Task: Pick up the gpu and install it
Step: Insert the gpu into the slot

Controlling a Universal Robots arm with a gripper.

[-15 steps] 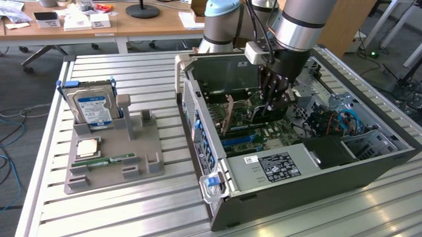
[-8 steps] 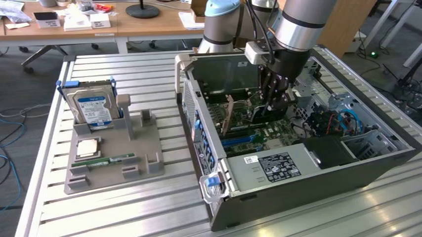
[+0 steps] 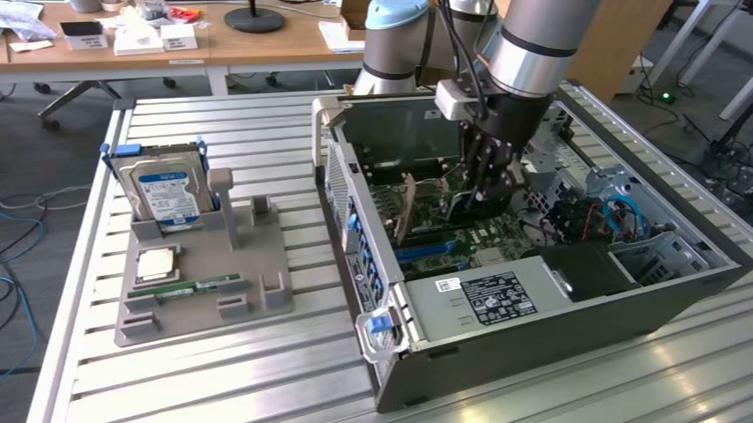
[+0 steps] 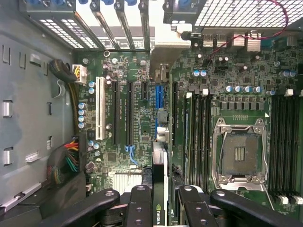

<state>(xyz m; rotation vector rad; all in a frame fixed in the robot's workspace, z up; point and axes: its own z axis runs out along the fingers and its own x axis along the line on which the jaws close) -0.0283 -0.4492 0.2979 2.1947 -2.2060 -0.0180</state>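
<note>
One thin card, the gpu (image 4: pixel 159 163), is seen edge-on, clamped between the two inner fingers (image 4: pixel 140 203) of the gripper (image 4: pixel 163 191), which are closed against its faces. Straight ahead of the fingertips, in line with the card, the blue slot (image 4: pixel 159 101) is found. Seating is therefore judged to be the step in hand, though whether the contacts are already in cannot be told. Beyond that slot the rear bracket openings (image 4: pixel 124 26) are placed. On one finger's outer side the black slots (image 4: pixel 115 113) and the white slot (image 4: pixel 100 109) are ranged, with a cable bundle (image 4: pixel 66 163) further out. On the other finger's outer side the memory slots (image 4: pixel 199 137) and the empty processor socket (image 4: pixel 239 156) are laid. For a good seating, the card is best kept upright and parallel to the blue slot. Its bracket end is best guided into the matching opening, with pressure applied evenly along its length so that neither end is tilted down first.
</note>
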